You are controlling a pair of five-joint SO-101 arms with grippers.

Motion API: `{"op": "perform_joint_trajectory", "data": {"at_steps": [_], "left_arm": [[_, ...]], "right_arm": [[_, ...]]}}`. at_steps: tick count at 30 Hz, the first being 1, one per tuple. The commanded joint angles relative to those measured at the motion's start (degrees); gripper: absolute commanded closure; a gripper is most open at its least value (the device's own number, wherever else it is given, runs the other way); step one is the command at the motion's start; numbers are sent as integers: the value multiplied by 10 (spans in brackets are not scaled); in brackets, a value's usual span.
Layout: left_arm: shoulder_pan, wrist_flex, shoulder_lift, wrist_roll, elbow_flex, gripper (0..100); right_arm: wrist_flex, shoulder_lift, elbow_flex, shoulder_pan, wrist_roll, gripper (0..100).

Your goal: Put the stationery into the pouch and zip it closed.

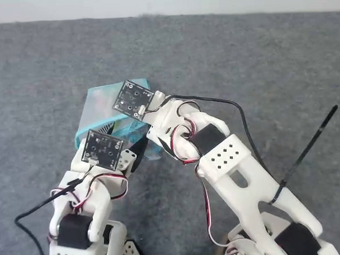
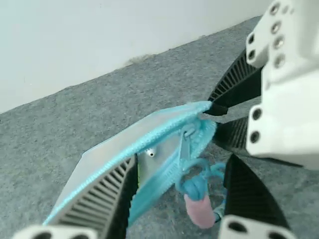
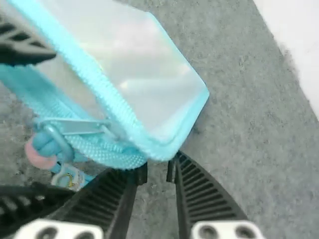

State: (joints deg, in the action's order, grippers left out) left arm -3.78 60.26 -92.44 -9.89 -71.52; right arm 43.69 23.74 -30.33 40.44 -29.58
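Blue pouch [image 1: 101,105] sits at ten o'clock, pinched by right claw [image 3: 157,169]; wide left claw [image 2: 183,162] should grab its zip pull [image 2: 185,144].

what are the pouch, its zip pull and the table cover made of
Pouch: frosted translucent panels, likely soft plastic, cloudy see-through; cyan edging looks woven, ribbed.
Zip pull: knotted cyan cord with a matte pink bead, perhaps rubber or plastic.
Table cover: grey felt or short-pile carpet, judging by its fuzzy, speckled surface.
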Motion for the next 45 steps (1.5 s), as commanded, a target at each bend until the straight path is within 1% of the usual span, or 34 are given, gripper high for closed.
{"op": "perform_joint_trajectory", "data": {"at_steps": [1, 4, 9, 14, 17, 20, 25, 28, 35, 38, 43, 45], "left_arm": [[6, -2, 1, 13, 33, 739], [6, -1, 1, 13, 33, 739], [6, -1, 1, 13, 33, 739], [6, -1, 2, 13, 33, 739], [6, -2, 2, 13, 33, 739], [6, -4, 11, 13, 34, 739], [6, -6, 96, 13, 70, 739], [19, -24, 142, 13, 81, 739], [26, -32, 127, 14, 82, 740], [46, -33, 127, 29, 82, 766], [52, -33, 123, 29, 83, 769], [54, -33, 122, 29, 84, 769]], "right_arm": [[-20, 28, 2, 5, -22, 908], [-7, 28, -1, 9, -56, 910], [-4, 29, -22, 5, -84, 908], [0, 29, -27, 4, -87, 902], [-11, 50, -58, -9, -85, 835], [-44, 85, -94, 0, -85, 781], [-85, 85, -121, 2, -90, 785], [-93, 80, -122, 1, -90, 785], [-100, 87, -122, 15, -91, 786], [-96, 84, -123, 29, -91, 786], [-95, 84, -140, 25, -87, 786], [-95, 80, -155, 1, -83, 786]]}}
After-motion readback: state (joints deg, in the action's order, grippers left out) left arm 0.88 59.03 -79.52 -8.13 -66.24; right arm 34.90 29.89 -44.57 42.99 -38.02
